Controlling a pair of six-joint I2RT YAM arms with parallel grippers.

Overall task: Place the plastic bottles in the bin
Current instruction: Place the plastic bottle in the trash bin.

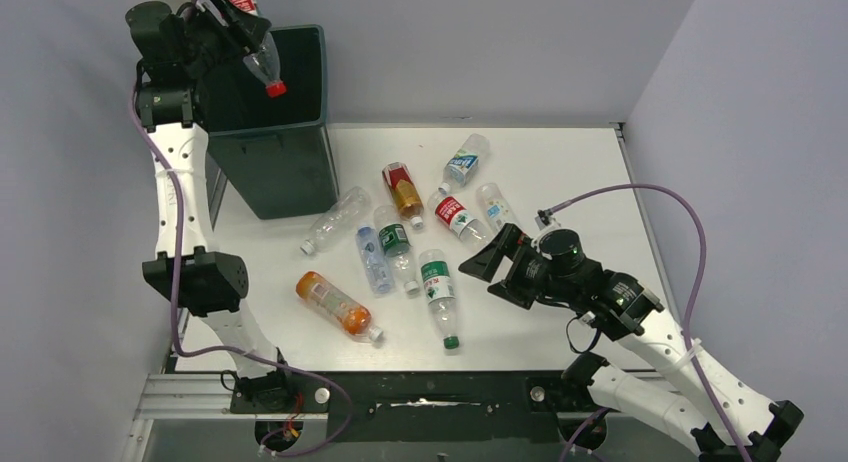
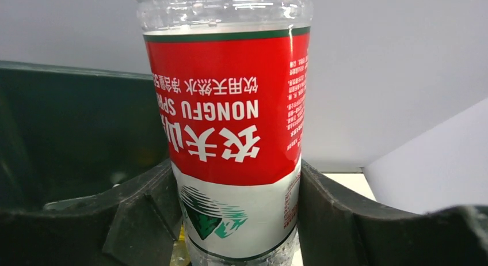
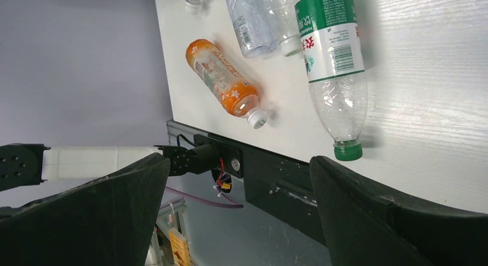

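Observation:
My left gripper [image 1: 228,22] is opening to release a clear bottle with a red label [image 1: 252,34] cap-down over the open top of the dark green bin [image 1: 280,152]. In the left wrist view the red-label bottle [image 2: 230,133] fills the gap between both fingers, with the grey wall behind. My right gripper [image 1: 487,267] is open and empty above the table's right half. Several bottles lie on the table: an orange one [image 1: 338,304], a green-label one with a green cap [image 1: 440,297], and others [image 1: 395,240]. The right wrist view shows the orange bottle [image 3: 223,82] and the green-cap bottle [image 3: 332,64].
The white table [image 1: 570,172] is walled by grey panels at the back and sides. The bin stands at the far left corner. A black rail [image 1: 430,392] runs along the near edge. A purple cable [image 1: 640,192] loops over the right arm.

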